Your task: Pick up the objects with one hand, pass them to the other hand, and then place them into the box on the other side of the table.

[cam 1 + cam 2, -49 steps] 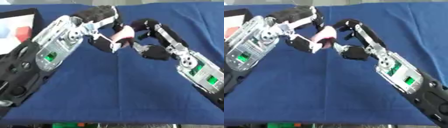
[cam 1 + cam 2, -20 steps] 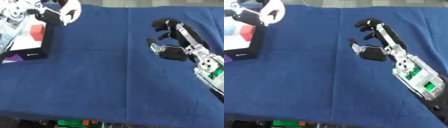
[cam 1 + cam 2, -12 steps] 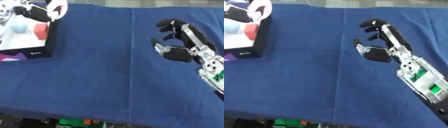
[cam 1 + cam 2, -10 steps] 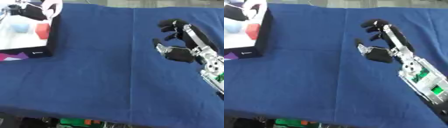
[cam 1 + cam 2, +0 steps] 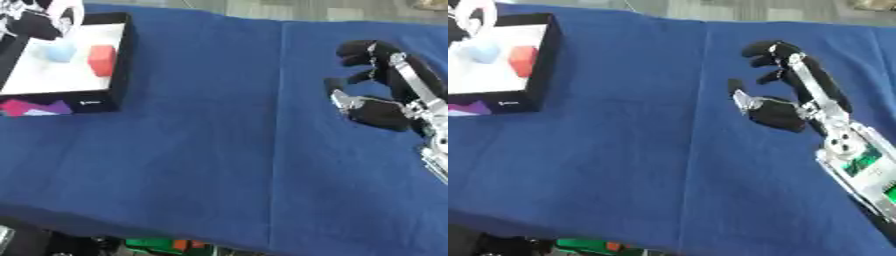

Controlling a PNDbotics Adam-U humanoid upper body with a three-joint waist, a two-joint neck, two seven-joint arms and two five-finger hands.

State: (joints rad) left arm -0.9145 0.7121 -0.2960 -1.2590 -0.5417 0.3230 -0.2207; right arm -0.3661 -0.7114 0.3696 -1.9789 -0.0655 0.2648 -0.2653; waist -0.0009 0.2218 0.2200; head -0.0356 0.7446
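White object (image 5: 66,11) sits in the left hand (image 5: 35,20) at the top left corner, over the far edge of the box (image 5: 118,60). It is rounded and pale; nothing more of its shape can be told. The dark fingers (image 5: 39,27) curl round it from below and to the left, so it shows above and to the right of them.

In the left eye view more of this hand shows, with silver parts above the dark fingers. In the right eye view the hand is nearly cut off by the picture's edge, and only a white curve of the object (image 5: 479,15) and a little dark beside it remain.

Below the hand, the box is black-walled with a white floor, set on the blue cloth (image 5: 219,150) at the table's left side. Inside lie a pale blue ball (image 5: 59,51) and, just to its right, a red block (image 5: 102,59). They are near one another; whether they touch cannot be told. A purple and pink patch (image 5: 31,107) shows on the box's near side.

Well apart, at the right, the right hand (image 5: 776,110) is held above the cloth with nothing in it. Its fingers (image 5: 767,52) are spread and only a little bent, thumb (image 5: 741,97) pointing left. The right eye view shows the forearm (image 5: 859,160) with its green patches, which the left eye view cuts off.
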